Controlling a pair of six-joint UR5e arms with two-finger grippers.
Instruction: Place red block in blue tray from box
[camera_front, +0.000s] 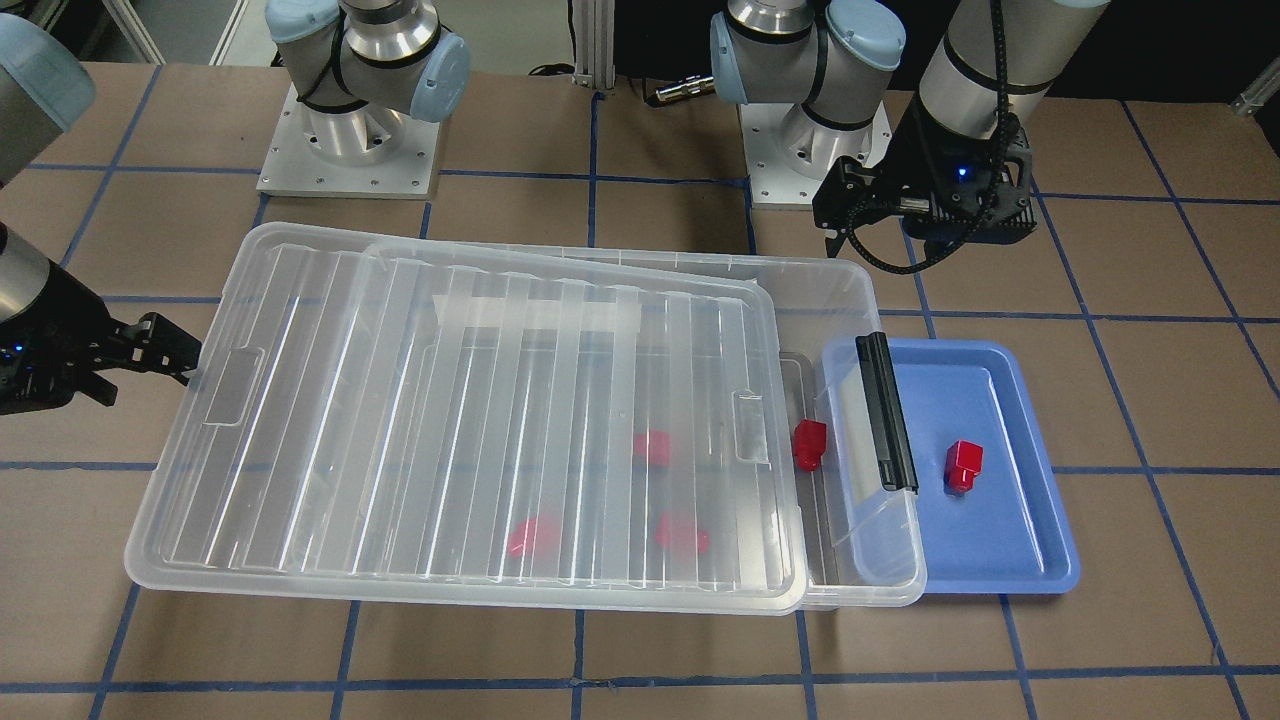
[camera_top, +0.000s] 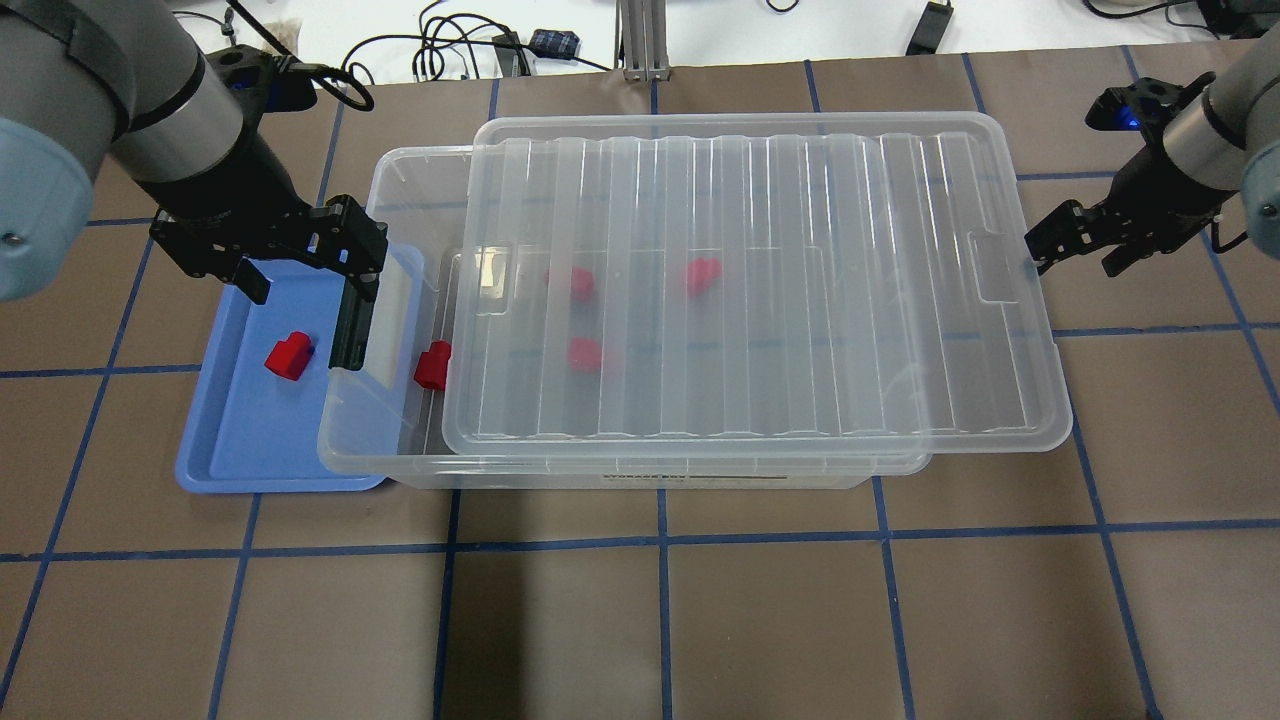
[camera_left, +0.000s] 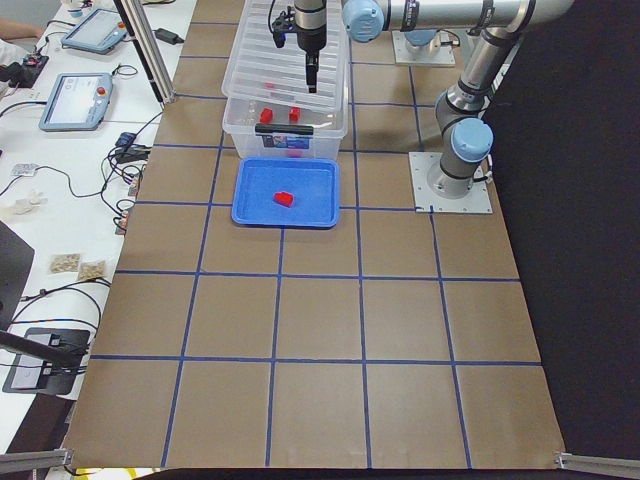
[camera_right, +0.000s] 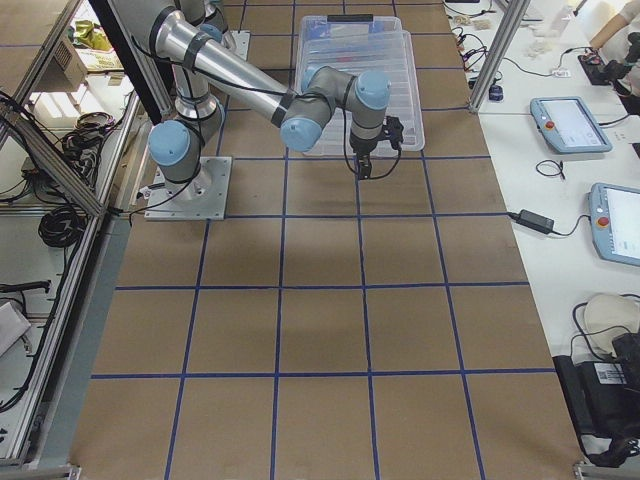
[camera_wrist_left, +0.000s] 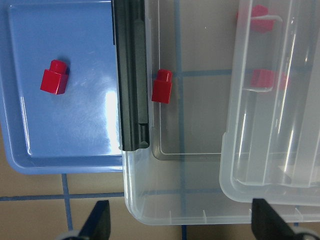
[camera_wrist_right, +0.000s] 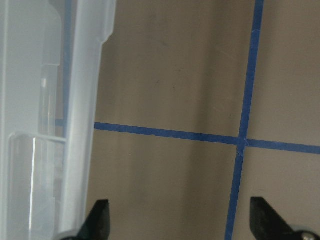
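Observation:
One red block (camera_top: 289, 356) lies in the blue tray (camera_top: 240, 440), also in the left wrist view (camera_wrist_left: 55, 77). A second red block (camera_top: 433, 365) lies in the uncovered left end of the clear box (camera_top: 400, 190). Three more (camera_top: 584, 354) show dimly under the ribbed lid (camera_top: 800, 300), which is slid toward my right. The black bar latch (camera_top: 350, 320) hangs over the tray's edge. My left gripper (camera_top: 300, 285) is open and empty, above the tray's far side and the latch. My right gripper (camera_top: 1075, 258) is open and empty, just off the lid's right end.
The brown table (camera_top: 660, 620) has a blue tape grid. Both arm bases (camera_front: 350, 150) stand behind the box in the front-facing view. Cables and an aluminium post (camera_top: 640, 40) lie beyond the table's far edge. The box's latch flap overlaps the tray (camera_front: 1000, 560).

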